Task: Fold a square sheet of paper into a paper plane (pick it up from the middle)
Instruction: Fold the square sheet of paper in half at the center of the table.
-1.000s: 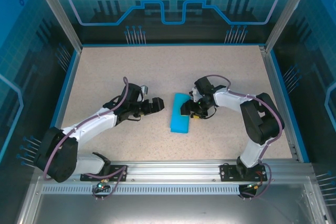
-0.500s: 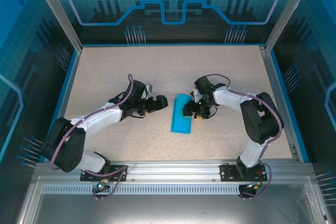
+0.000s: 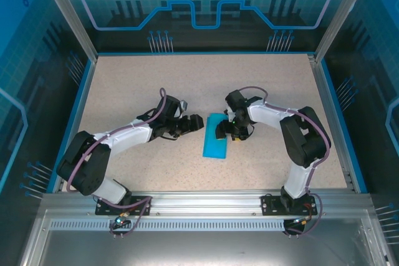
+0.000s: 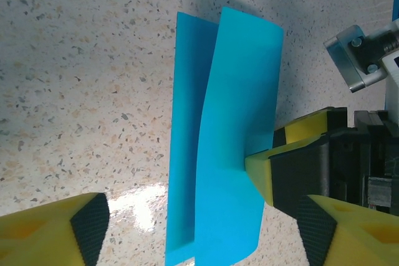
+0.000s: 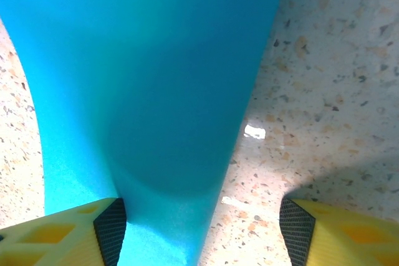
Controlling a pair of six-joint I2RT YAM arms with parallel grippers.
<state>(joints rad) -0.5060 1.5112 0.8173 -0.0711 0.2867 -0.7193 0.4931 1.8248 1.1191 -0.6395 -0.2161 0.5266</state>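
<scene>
Fingers of the left gripper (image 4: 199, 225) stood spread, empty; those of the right gripper (image 5: 201, 223), also spread, touched the folded cyan-blue paper sheet (image 4: 234, 110).

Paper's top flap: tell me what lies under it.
The sheet's lower layer shows as a strip beside the flap, on the table. The rest beneath is covered.
</scene>
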